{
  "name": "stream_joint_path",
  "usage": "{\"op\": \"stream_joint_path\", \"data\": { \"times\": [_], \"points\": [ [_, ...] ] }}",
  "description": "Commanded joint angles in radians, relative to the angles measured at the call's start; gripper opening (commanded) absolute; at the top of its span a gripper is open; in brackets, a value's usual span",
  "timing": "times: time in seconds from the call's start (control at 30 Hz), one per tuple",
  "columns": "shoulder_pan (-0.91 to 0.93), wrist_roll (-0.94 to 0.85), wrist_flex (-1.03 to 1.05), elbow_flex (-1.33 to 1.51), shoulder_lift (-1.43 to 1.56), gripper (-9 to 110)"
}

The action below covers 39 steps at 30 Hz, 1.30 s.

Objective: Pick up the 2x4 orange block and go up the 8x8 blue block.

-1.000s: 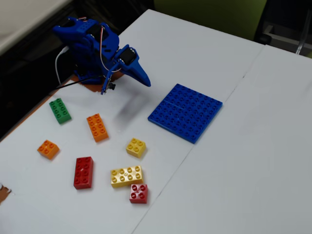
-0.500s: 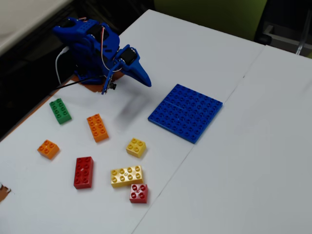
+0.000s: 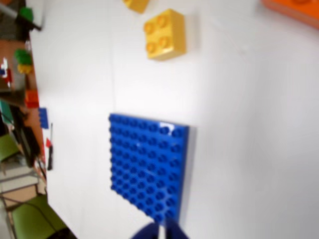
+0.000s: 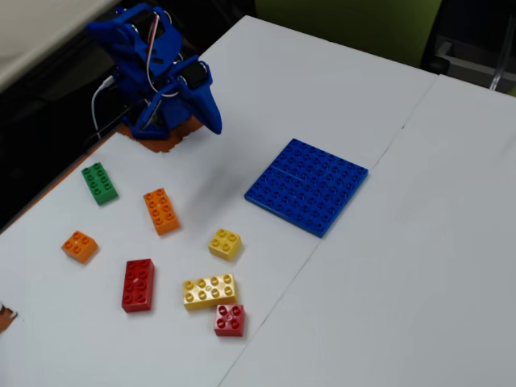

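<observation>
**A:** Where is the long orange brick (image 4: 161, 211) right now?

**B:** Left of centre in the fixed view, flat on the white table (image 4: 419, 266), studs up, with nothing touching it. The green brick (image 4: 99, 183) sits to its upper left and the small yellow brick (image 4: 225, 243) to its lower right. In the wrist view only an orange edge (image 3: 294, 9) shows at the upper right corner. The blue plate (image 4: 307, 185) lies right of centre, well apart from it.

**A:** How do you reckon it will handle?

**B:** I'd judge it light, rigid and hollow, with smooth, slightly slippery walls. It won't crush. The sensible hold is across the two long sides, near the middle, so it doesn't swing or twist in the grip.

**A:** And the gripper (image 4: 211, 121)?

**B:** It's at the upper left of the fixed view, raised above the table, close to the arm's base (image 4: 153, 129), pointing downward. It holds nothing and touches nothing. The fingers look closed or nearly so, since they read as one blue wedge. At the bottom edge of the wrist view only a thin pale line shows between the tips (image 3: 160, 232).

**A:** So the pick hasn't started?

**B:** By my reading, no; the brick rests untouched.
</observation>
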Motion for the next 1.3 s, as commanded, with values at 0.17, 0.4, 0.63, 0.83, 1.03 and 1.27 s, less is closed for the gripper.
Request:
{"op": "stream_joint_path", "data": {
  "times": [0.17, 0.4, 0.63, 0.83, 1.03, 1.27],
  "points": [
    [0.11, -0.416, 0.222, -0.437, -0.275, 0],
    [0.249, -0.776, 0.365, -0.621, -0.46, 0],
    [0.434, -1.126, 0.434, -0.732, -0.632, 0],
    [0.561, -1.356, 0.413, -0.735, -0.788, 1],
    [0.64, -1.434, 0.354, -0.758, -0.969, 4],
    [0.666, -1.468, 0.256, -0.759, -1.088, 6]
  ]
}}
